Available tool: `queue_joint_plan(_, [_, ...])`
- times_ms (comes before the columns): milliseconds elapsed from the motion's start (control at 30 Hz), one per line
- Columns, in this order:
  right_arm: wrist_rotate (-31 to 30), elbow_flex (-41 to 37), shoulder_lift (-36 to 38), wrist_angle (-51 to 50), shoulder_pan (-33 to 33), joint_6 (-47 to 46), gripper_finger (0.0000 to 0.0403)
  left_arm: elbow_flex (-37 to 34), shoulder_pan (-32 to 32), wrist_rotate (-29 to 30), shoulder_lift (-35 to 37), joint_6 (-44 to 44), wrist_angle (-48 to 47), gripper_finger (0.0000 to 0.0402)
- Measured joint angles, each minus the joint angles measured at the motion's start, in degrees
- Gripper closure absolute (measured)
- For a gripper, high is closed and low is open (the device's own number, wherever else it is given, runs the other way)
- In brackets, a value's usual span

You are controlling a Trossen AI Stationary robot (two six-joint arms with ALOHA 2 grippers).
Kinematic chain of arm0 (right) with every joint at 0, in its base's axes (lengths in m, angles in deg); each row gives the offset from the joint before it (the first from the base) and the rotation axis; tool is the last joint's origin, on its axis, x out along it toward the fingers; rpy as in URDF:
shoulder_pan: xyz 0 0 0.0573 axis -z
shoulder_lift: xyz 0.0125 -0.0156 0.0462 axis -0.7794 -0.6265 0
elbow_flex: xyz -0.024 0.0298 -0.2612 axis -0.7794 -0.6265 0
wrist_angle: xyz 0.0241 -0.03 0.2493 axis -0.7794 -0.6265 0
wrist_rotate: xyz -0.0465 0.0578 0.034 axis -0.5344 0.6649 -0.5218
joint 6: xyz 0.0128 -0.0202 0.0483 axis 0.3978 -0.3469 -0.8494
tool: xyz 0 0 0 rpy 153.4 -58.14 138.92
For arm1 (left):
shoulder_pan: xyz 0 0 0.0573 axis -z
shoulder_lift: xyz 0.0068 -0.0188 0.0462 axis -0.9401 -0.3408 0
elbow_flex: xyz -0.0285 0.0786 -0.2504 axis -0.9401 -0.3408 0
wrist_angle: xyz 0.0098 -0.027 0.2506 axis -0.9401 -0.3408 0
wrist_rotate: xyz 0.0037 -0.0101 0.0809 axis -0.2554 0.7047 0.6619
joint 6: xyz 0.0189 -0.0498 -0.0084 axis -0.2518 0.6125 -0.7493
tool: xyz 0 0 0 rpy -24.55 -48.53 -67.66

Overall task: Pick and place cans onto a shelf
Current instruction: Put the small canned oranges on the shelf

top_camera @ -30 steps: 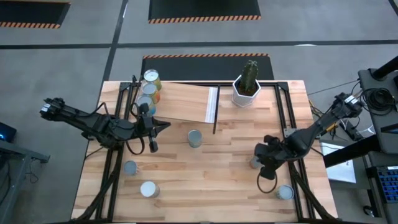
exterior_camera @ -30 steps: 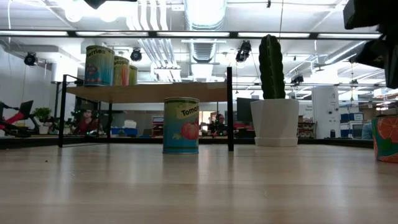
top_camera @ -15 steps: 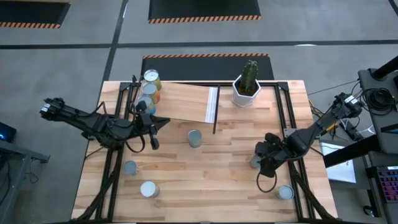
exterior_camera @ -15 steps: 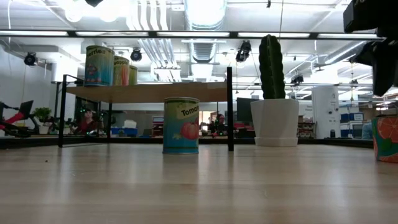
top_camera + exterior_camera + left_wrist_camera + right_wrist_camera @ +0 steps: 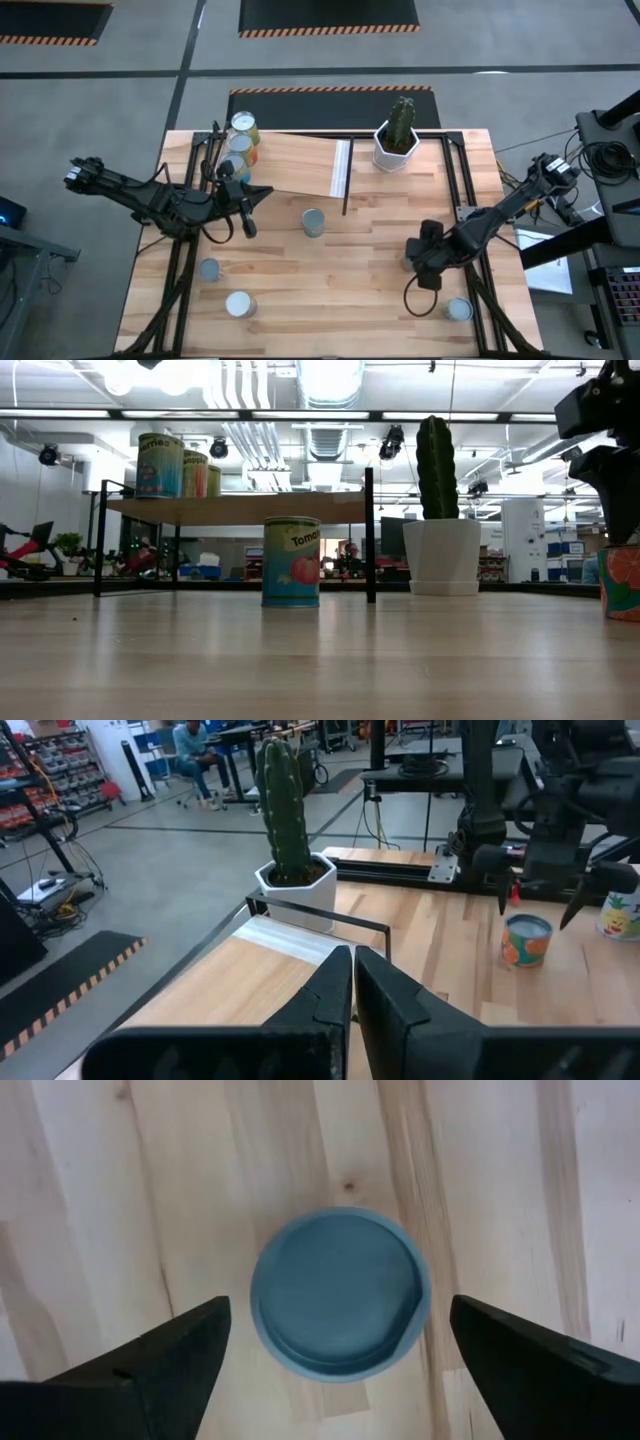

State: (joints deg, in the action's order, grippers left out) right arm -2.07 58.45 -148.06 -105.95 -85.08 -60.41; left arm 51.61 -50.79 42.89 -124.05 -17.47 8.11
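Observation:
Three cans point(image 5: 240, 145) stand in a row on the left end of the pale raised shelf point(image 5: 300, 165), also in the low view point(image 5: 160, 465). A tomato can point(image 5: 314, 222) stands on the table in front of the shelf. My right gripper point(image 5: 420, 255) is open and points down over an orange-labelled can point(image 5: 340, 1292), one finger on either side of its top and apart from it. My left gripper point(image 5: 255, 195) is shut and empty, level above the shelf's near edge point(image 5: 352, 985).
A cactus in a white hexagonal pot point(image 5: 398, 140) stands at the far edge, right of the shelf. Loose cans stand at the near left point(image 5: 208, 270) point(image 5: 239, 304) and near right point(image 5: 458, 309). Black frame posts point(image 5: 346, 185) carry the shelf. People sit in the room beyond.
My right gripper has come down toward the orange-labelled can at the table's right, and its fingers have opened. The cans have not moved.

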Motion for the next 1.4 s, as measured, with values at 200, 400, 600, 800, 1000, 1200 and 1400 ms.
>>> queue_joint_plan(200, [0.40, 0.00, -3.74, 0.92, 0.00, 0.02, 0.0037, 0.00, 0.00, -0.02, 0.00, -0.19, 0.00, 0.0402])
queue_joint_plan(400, [1.66, 0.00, -6.97, 1.52, 0.02, -1.27, 0.0066, 0.00, 0.00, -0.02, -0.02, -0.27, 0.12, 0.0402])
queue_joint_plan(600, [1.71, 0.00, -7.37, 1.55, 0.02, -1.51, 0.0132, 0.00, 0.00, -0.02, 0.00, -0.42, 0.14, 0.0402])
queue_joint_plan(800, [2.09, 1.76, -5.29, 1.12, 1.46, -4.10, 0.0128, 0.00, 0.00, -0.02, 0.48, -1.44, 0.76, 0.0402])
queue_joint_plan(1000, [4.85, 11.26, -6.33, -1.81, 6.69, -4.20, 0.0105, -0.38, 0.00, 0.11, 2.62, -6.21, 2.65, 0.0402])
queue_joint_plan(1200, [4.39, 25.81, -11.43, -5.76, 12.03, 3.23, 0.0116, -3.26, 0.02, 0.14, 5.93, -9.83, 5.84, 0.0402])
queue_joint_plan(1400, [4.36, 43.52, -21.24, -10.97, 17.98, 14.15, 0.0115, -7.36, 0.01, 0.08, 9.62, -12.15, 9.39, 0.0402])
